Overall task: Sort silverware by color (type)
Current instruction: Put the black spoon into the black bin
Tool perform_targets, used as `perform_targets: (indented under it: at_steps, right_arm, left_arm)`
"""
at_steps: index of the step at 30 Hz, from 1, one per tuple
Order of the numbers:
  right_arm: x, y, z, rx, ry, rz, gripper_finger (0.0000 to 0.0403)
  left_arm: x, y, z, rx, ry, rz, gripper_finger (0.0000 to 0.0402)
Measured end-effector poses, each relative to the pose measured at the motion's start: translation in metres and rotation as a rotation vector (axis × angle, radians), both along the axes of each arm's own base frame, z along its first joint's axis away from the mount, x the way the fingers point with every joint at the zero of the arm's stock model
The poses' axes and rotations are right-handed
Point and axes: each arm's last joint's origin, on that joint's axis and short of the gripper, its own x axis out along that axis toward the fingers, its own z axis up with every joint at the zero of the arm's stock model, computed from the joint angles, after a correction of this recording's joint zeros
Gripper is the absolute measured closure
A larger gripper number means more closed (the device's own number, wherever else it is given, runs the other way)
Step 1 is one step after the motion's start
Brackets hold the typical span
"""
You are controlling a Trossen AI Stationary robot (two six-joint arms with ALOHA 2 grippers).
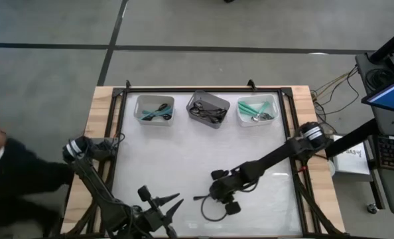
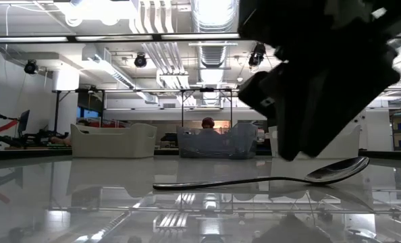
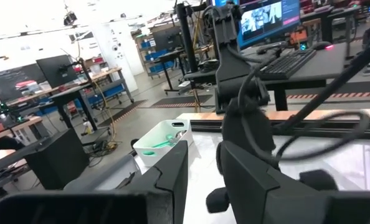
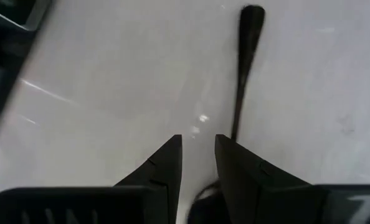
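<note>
One dark glossy spoon (image 4: pixel 244 68) lies flat on the white table near its front edge (image 2: pixel 254 182), bowl toward the right in the low view. My right gripper (image 4: pixel 199 146) hangs slanting down just above it, open, with a narrow gap between the fingers; the handle runs out from under one finger (image 4: pixel 235 155). In the high view this gripper (image 1: pixel 213 194) is over the spoon (image 1: pixel 198 198). My left gripper (image 1: pixel 174 202) waits level at the near left, open, holding nothing. More silverware lies in three bins at the far side.
Along the far edge stand a left bin (image 1: pixel 155 98) with teal and black spoons, a dark middle bin (image 1: pixel 210 95) with black spoons, and a right bin (image 1: pixel 258 97) with teal-handled spoons. A cable loop (image 1: pixel 213 214) hangs by my right wrist. Black rails (image 1: pixel 292 133) frame the table.
</note>
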Motion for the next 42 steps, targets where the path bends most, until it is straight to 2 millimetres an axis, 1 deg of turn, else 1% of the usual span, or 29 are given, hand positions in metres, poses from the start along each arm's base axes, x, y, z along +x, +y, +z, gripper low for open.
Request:
perform_targets:
  at_steps: [3, 7, 12, 17, 21, 25, 29, 32, 34, 37, 40, 42]
  right_arm:
    - [0.008, 0.002, -0.006, -0.076, 0.018, 0.005, 0.0316]
    - [0.014, 0.003, -0.011, -0.111, 0.017, 0.008, 0.0316]
    - [0.015, -0.001, -0.013, -0.175, 0.004, -0.035, 0.0316]
    - [0.016, -0.003, -0.014, -0.193, -0.007, -0.053, 0.0316]
    - [0.017, -0.004, -0.022, -0.203, 0.015, -0.059, 0.0316]
    - [0.018, -0.004, -0.038, -0.215, 0.058, -0.066, 0.0318]
    - [0.017, -0.004, -0.053, -0.220, 0.117, -0.094, 0.0336]
    - [0.017, -0.005, -0.058, -0.211, 0.142, -0.098, 0.0371]
    - [0.017, -0.007, -0.058, -0.201, 0.150, -0.104, 0.0387]
    - [0.019, -0.011, -0.054, -0.187, 0.151, -0.131, 0.0391]
    - [0.020, -0.017, -0.040, -0.161, 0.127, -0.145, 0.0392]
    - [0.021, -0.023, -0.027, -0.138, 0.101, -0.151, 0.0393]
  left_arm:
    - [-0.005, -0.004, 0.000, 0.003, -0.005, -0.007, 0.0322]
    - [-0.009, -0.007, 0.001, 0.004, -0.008, -0.018, 0.0322]
    - [-0.011, -0.008, 0.001, 0.005, -0.009, -0.020, 0.0322]
    - [-0.011, -0.008, 0.001, 0.005, -0.008, -0.020, 0.0322]
    - [-0.011, -0.008, 0.001, 0.004, -0.009, -0.020, 0.0322]
    - [-0.010, -0.008, 0.001, 0.004, -0.009, -0.020, 0.0322]
    - [-0.010, -0.008, 0.001, 0.004, -0.009, -0.020, 0.0322]
    - [-0.010, -0.008, 0.001, 0.004, -0.009, -0.020, 0.0322]
    - [-0.011, -0.008, 0.001, 0.004, -0.009, -0.020, 0.0322]
    - [-0.011, -0.008, 0.001, 0.005, -0.008, -0.020, 0.0322]
    - [-0.011, -0.008, 0.001, 0.005, -0.008, -0.020, 0.0322]
    - [-0.011, -0.008, 0.001, 0.004, -0.009, -0.020, 0.0322]
